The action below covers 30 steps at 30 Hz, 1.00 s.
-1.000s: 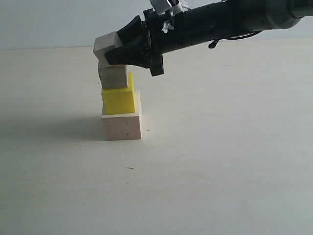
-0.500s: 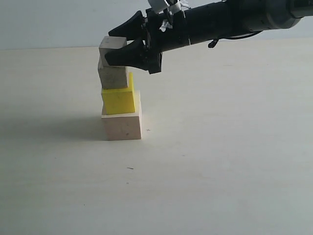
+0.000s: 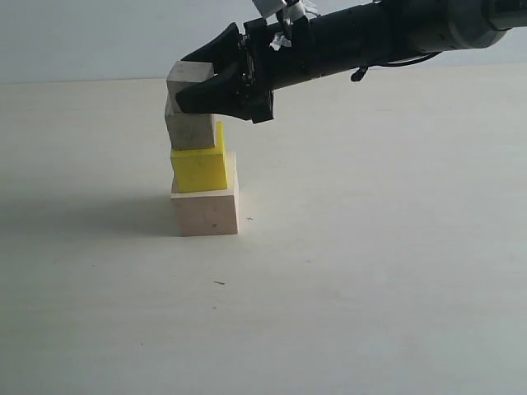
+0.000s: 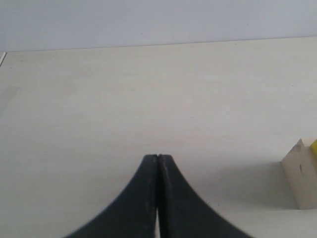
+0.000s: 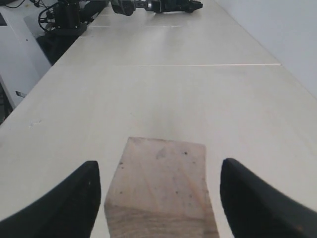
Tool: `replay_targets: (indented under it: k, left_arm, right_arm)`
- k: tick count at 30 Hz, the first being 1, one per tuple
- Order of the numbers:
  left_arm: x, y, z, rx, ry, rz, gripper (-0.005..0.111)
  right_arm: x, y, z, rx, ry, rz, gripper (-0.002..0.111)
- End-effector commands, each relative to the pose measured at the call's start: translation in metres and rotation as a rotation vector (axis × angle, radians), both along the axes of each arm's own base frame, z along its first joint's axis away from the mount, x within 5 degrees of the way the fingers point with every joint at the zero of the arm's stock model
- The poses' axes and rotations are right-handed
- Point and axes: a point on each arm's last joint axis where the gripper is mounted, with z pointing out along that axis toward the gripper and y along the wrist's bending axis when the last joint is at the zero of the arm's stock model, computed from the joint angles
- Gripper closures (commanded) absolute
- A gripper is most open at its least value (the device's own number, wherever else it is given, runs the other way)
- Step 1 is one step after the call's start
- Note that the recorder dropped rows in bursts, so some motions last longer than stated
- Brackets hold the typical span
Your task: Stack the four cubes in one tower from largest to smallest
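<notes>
The tower stands in the exterior view: large pale wood cube at the bottom, yellow cube, medium wood cube, and small wood cube on top. My right gripper reaches in from the right and straddles the small cube. It is open, with a gap between each black finger and the cube's sides. My left gripper is shut on nothing, high over the table; the large cube and a sliver of yellow show at that view's edge.
The pale tabletop spreads wide around the tower. The right arm's black body hangs above the table right of the tower. In the right wrist view the other arm lies at the far end, with equipment beside the table.
The small cube was tilted and pinched a second ago; now it rests level on the medium cube. The right jaws have spread apart from it.
</notes>
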Motion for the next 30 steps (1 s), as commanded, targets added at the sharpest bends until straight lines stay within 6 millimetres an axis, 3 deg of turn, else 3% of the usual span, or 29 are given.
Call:
replay_targets:
  k: [1,25,30]
  left_arm:
    - [-0.0009,0.0004,-0.0002,0.002,-0.008,0.002,0.107]
    - [-0.0007,0.0005,0.0001,0.002,-0.012,0.003,0.107]
    - [-0.0007,0.0005,0.0001,0.002,-0.012,0.003,0.107]
  right_arm:
    - [0.0058,-0.0077,0.0026,-0.008,-0.013,-0.028,0.043]
    - [0.0074,-0.0143,0.004,0.008,-0.005,-0.021,0.044]
    - [0.0072,-0.0141,0.0046,0.015,-0.003,-0.019,0.057]
